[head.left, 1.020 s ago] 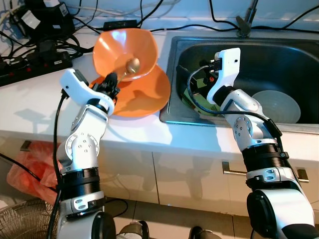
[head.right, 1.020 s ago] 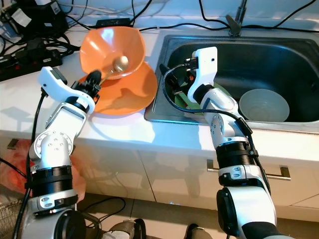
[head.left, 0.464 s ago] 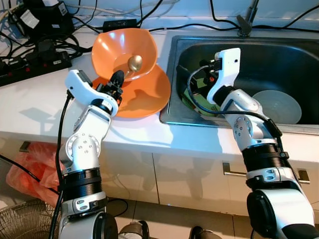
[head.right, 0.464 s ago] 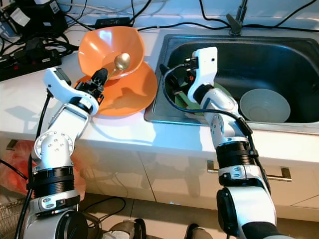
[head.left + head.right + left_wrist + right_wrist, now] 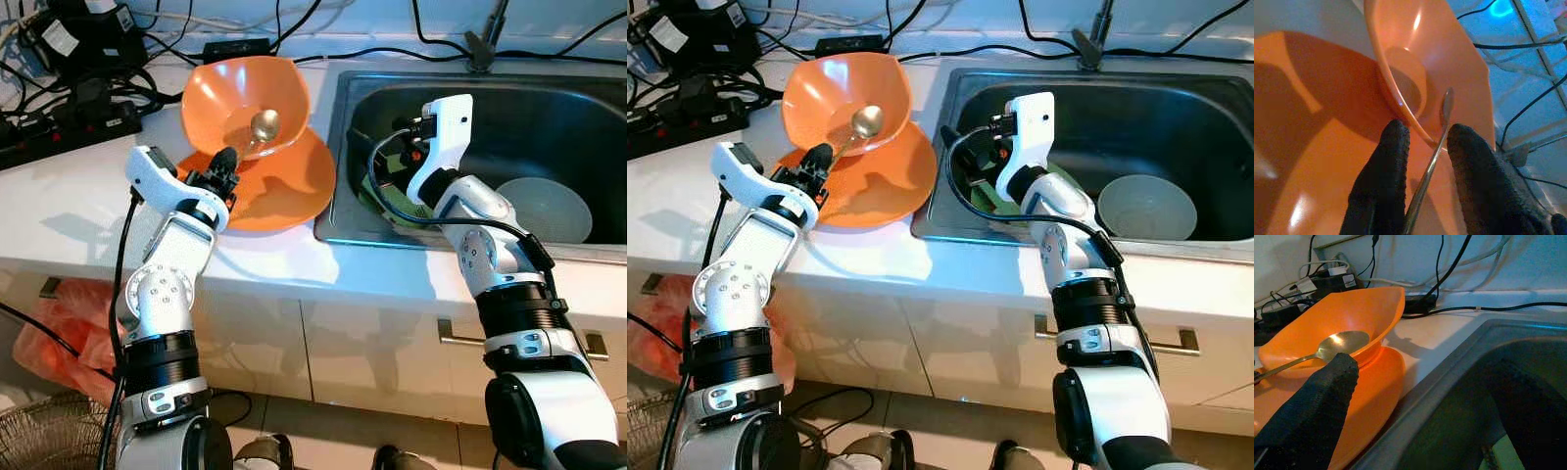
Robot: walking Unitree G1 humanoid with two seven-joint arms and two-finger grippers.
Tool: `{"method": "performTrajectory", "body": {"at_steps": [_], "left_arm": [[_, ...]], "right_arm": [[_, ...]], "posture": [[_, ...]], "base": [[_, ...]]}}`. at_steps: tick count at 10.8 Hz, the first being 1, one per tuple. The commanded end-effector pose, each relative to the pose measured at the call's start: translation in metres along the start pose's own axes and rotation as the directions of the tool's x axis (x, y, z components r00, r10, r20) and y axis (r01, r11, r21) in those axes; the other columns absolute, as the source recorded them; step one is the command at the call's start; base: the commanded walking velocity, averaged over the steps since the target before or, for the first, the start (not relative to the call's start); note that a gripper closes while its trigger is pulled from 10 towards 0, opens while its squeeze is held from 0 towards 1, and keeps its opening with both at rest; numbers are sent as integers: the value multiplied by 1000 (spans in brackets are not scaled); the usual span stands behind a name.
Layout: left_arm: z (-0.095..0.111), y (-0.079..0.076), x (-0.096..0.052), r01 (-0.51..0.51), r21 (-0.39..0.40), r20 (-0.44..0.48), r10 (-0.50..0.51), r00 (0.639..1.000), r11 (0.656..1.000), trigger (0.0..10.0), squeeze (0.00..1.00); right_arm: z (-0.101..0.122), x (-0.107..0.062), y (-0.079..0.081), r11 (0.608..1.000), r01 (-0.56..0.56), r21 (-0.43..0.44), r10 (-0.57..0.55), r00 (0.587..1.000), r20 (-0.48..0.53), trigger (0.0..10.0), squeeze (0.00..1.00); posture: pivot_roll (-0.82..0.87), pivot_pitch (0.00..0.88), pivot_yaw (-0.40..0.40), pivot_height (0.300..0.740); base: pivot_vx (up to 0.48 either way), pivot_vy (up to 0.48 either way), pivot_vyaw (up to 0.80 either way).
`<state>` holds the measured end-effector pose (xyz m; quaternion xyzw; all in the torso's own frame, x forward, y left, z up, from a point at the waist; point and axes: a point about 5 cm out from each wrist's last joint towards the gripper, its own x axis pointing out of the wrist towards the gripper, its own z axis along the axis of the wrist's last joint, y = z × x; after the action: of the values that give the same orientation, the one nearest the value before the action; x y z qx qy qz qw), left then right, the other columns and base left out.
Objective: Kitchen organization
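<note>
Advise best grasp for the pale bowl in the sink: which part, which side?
Probably the rim of the pale round bowl: it sits upright and open on the floor of the steel sink, so its wall is reachable from straight above. Put one finger inside and one outside, on the edge nearest the right claw, which hangs over the sink's left end. The left claw is busy with the metal spoon.

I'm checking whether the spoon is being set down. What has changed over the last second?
The left gripper keeps hold of the spoon by its handle. It barely moved; the spoon's head still lies in about the same place in the tilted orange bowl. The bowl, the orange plate under it, the right gripper over the sink and the pale bowl stayed put.
</note>
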<state>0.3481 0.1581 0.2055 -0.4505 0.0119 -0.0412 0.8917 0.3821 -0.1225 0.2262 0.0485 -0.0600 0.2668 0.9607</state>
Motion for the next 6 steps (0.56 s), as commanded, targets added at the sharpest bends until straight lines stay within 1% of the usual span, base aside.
{"method": "performTrajectory", "body": {"at_steps": [1, 4, 6], "left_arm": [[-1, 2, 1, -13, -15, -7, 13, 1000, 1000, 0, 0], [-1, 0, 1, 13, -90, -14, -14, 1000, 996, 0, 0], [0, -4, 1, 53, -130, -10, -54, 998, 990, 0, 0]], "right_arm": [[4, 1, 0, 1000, 2, 4, -2, 1000, 12, 10000, 549], [4, 2, 0, 1000, 2, 2, -2, 1000, 13, 10000, 549], [4, 2, 0, 1000, 3, 2, -3, 1000, 14, 10000, 549]], "posture": [[51, 113, 90, 740], [51, 111, 88, 740], [51, 111, 87, 740]], "base": [[0, 0, 0], [0, 0, 0], [0, 0, 0]]}}
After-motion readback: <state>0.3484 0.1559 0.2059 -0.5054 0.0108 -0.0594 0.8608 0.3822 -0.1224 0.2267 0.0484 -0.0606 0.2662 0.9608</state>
